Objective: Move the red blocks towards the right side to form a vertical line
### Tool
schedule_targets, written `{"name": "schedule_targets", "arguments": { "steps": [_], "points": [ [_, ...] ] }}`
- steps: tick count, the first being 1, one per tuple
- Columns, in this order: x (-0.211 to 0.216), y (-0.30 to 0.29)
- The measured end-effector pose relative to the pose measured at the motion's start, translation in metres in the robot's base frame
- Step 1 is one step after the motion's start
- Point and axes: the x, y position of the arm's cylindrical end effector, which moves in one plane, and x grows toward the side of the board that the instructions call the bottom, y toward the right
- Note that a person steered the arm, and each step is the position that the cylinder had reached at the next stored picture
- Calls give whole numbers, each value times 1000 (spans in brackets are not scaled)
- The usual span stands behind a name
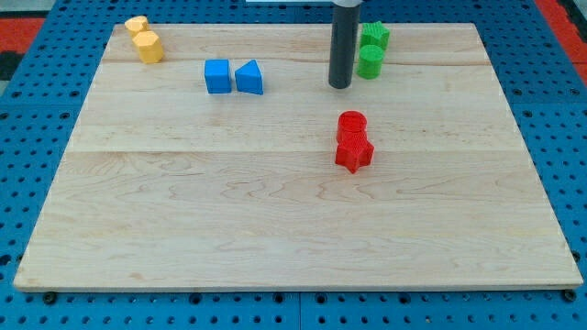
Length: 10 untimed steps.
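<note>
Two red blocks sit touching a little right of the board's middle: a red cylinder [351, 125] and, just below it, a red star-shaped block [354, 153]. They form a short column. My tip [340, 85] is behind the red cylinder, a short gap away, not touching it. The rod rises straight up out of the view's top.
Two green blocks, a star-like one [374, 36] and a cylinder [371, 62], sit just right of the rod. A blue cube [217, 76] and a blue triangular block [249, 78] lie at upper left of centre. Two yellow blocks [143, 39] sit at the top left corner of the wooden board [275, 229].
</note>
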Motion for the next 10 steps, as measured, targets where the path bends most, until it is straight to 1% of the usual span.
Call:
{"name": "schedule_targets", "arguments": {
  "steps": [1, 2, 3, 4, 5, 6, 7, 8, 9, 10],
  "points": [
    [18, 13],
    [24, 47],
    [42, 64],
    [52, 68],
    [62, 84],
    [92, 86],
    [133, 86],
    [160, 86],
    [162, 45],
    [168, 21]
  ]
}}
